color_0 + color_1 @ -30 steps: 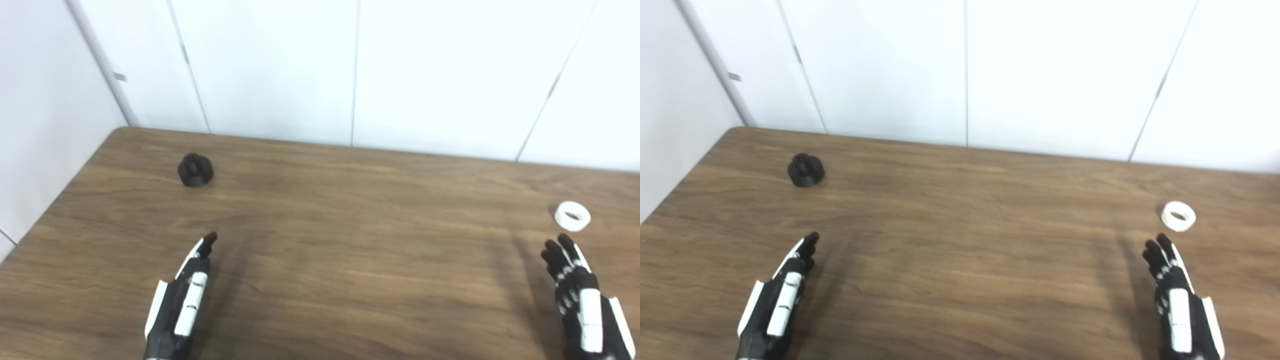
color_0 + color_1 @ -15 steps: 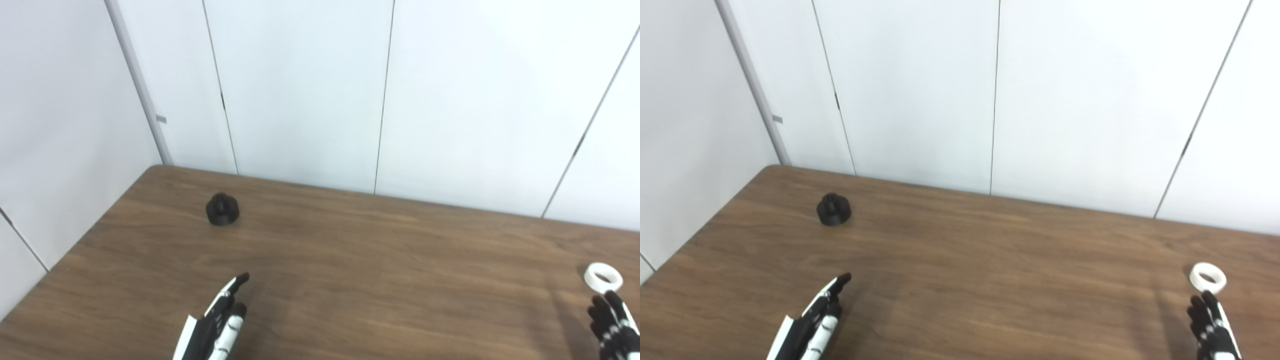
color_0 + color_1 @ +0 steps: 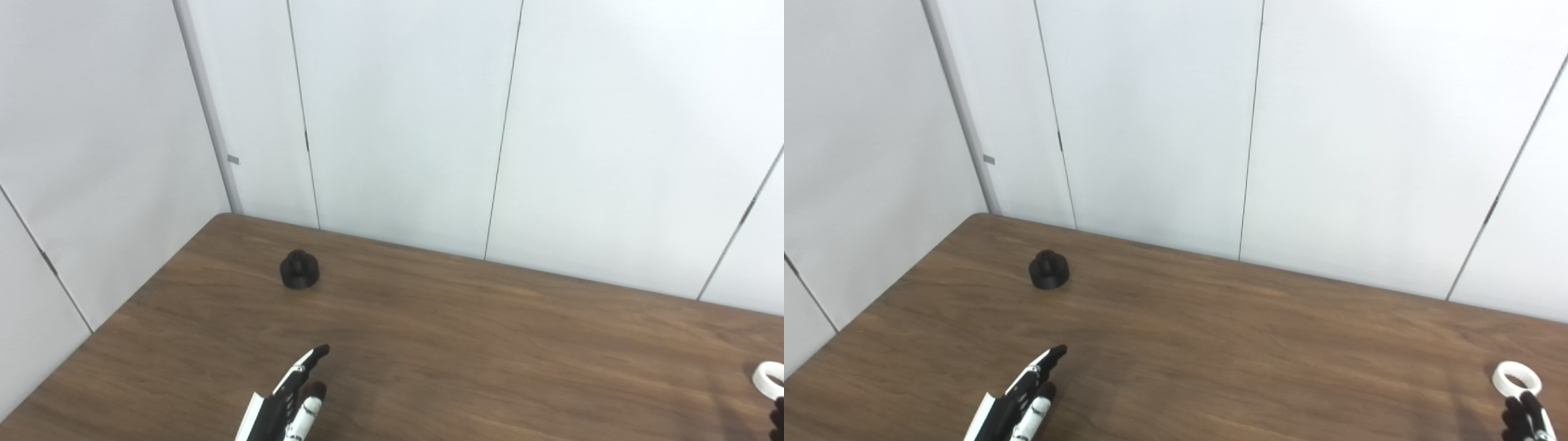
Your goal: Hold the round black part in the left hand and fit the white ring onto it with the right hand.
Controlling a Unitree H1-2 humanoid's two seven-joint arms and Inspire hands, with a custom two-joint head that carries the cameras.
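Observation:
The round black part point(image 3: 299, 270) stands on the wooden table point(image 3: 465, 343) toward its far left corner. My left hand point(image 3: 290, 402) lies well in front of it at the bottom edge, open with fingers stretched forward and holding nothing. The white ring point(image 3: 1516, 378) lies flat near the table's right side. Only the fingertips of my right hand point(image 3: 1525, 419) show at the bottom right, just in front of the ring, extended and holding nothing.
White wall panels point(image 3: 398, 122) rise behind the table's far edge and along its left edge. The table's left edge runs diagonally down to the bottom left corner.
The whole picture has shifted down and right, so the camera has tilted up and to the left. Both hands now show less at the bottom edge. The black part and ring lie where they were.

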